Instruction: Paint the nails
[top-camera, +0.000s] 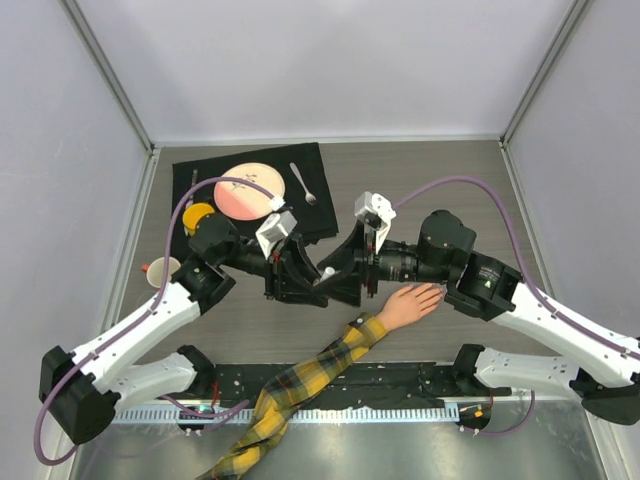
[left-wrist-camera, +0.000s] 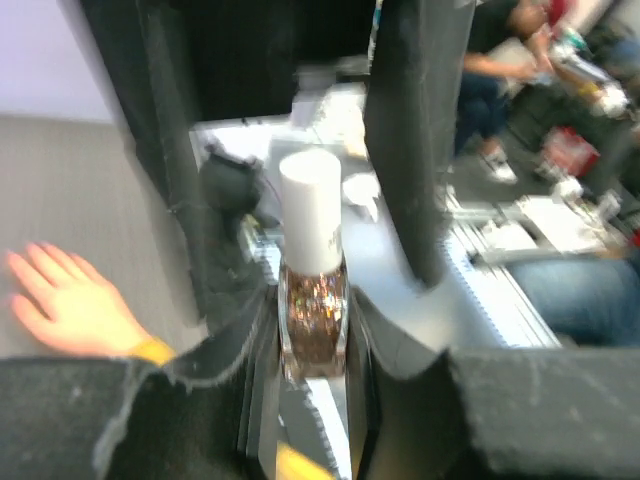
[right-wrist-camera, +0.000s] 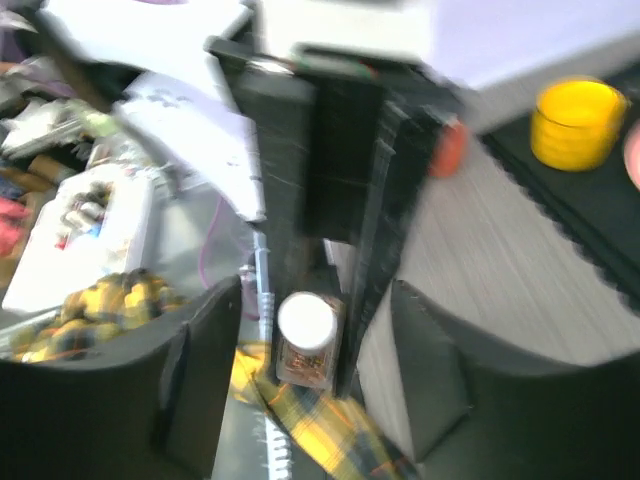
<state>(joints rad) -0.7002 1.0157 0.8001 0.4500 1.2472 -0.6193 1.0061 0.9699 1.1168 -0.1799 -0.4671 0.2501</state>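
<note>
My left gripper (top-camera: 305, 278) is shut on a nail polish bottle (top-camera: 326, 272) and holds it above the table. In the left wrist view the bottle (left-wrist-camera: 313, 320) has a glittery brown body and a white cap (left-wrist-camera: 311, 215). My right gripper (top-camera: 345, 270) faces the cap, open, with its fingers (right-wrist-camera: 205, 360) on either side of the bottle (right-wrist-camera: 306, 322) but apart from it. The pale mannequin hand (top-camera: 410, 303) lies palm down to the right, under the right wrist. Its nails (top-camera: 438, 290) are too small to make out. Its plaid sleeve (top-camera: 300, 385) runs to the near edge.
A black mat (top-camera: 320, 215) at the back left holds a pink plate (top-camera: 250, 190), a fork (top-camera: 303, 184) and a yellow cup (top-camera: 198, 216). A white cup (top-camera: 161, 270) stands beside the left arm. The cell walls stand close on both sides.
</note>
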